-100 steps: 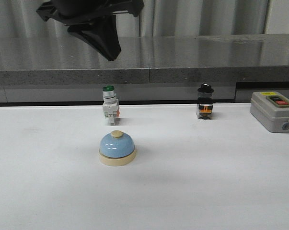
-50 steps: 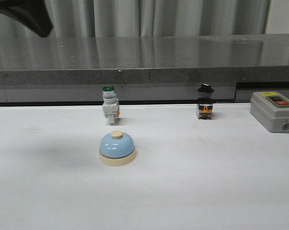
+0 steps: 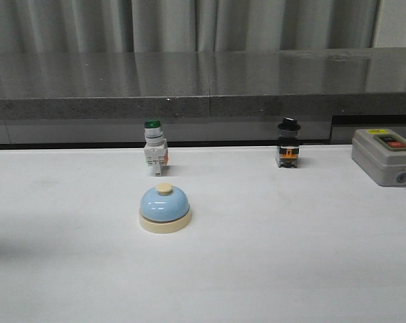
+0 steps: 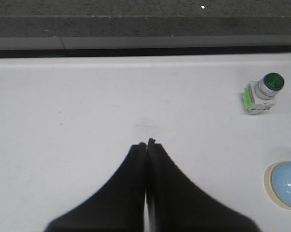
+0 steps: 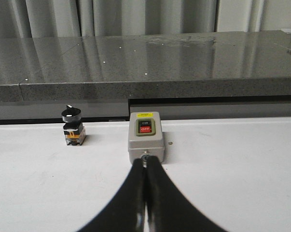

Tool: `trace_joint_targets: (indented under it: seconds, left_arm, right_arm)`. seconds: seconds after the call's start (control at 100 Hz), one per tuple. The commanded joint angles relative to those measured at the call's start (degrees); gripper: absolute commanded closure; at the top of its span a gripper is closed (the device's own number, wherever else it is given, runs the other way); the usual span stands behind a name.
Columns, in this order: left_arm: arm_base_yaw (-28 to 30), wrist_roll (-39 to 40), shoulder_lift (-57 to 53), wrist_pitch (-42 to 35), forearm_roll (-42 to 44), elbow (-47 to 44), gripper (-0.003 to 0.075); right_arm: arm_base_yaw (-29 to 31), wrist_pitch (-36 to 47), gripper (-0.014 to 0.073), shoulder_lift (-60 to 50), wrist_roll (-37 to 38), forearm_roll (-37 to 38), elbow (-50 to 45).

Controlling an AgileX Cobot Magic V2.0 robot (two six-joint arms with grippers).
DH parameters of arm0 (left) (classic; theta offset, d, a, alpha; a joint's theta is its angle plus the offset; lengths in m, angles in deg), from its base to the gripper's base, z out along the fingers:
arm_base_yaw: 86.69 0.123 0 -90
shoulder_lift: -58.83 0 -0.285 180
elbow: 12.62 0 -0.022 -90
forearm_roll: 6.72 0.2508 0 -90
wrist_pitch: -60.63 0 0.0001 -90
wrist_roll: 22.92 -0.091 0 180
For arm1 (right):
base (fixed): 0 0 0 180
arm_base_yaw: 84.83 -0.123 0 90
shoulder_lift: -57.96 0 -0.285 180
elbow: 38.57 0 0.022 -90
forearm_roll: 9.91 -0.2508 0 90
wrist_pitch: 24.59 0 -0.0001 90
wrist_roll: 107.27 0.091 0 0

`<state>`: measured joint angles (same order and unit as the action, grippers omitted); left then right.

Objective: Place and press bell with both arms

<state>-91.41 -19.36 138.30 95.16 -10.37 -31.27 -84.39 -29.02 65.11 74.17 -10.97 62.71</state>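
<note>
The bell (image 3: pixel 164 208) stands upright on the white counter (image 3: pixel 290 256), near of the green switch (image 3: pixel 154 147). Both claws, left (image 4: pixel 146 144) and right (image 5: pixel 145 163), are pressed together and empty. An off-centre press could push the bell sideways.

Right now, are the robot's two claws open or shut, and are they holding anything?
Left gripper: shut, holding nothing; the bell sits apart from it.
Right gripper: shut, holding nothing.
</note>
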Motion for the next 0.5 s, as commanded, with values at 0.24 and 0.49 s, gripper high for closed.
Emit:
trace_joint_targets:
  seconds: [0.24, 0.49]
  left_arm:
    - [2.41, 0.57, -13.49, -8.0, -1.28, -9.16, 0.0741]
    - [2.41, 0.46, -24.41, -16.62, -1.18, -19.05, 0.0741]
  right_arm:
    - [0.17, 4.43, 0.0655, -0.95, -0.16, 0.42, 0.81]
    - [0.17, 4.43, 0.0655, -0.95, -0.16, 0.42, 0.81]
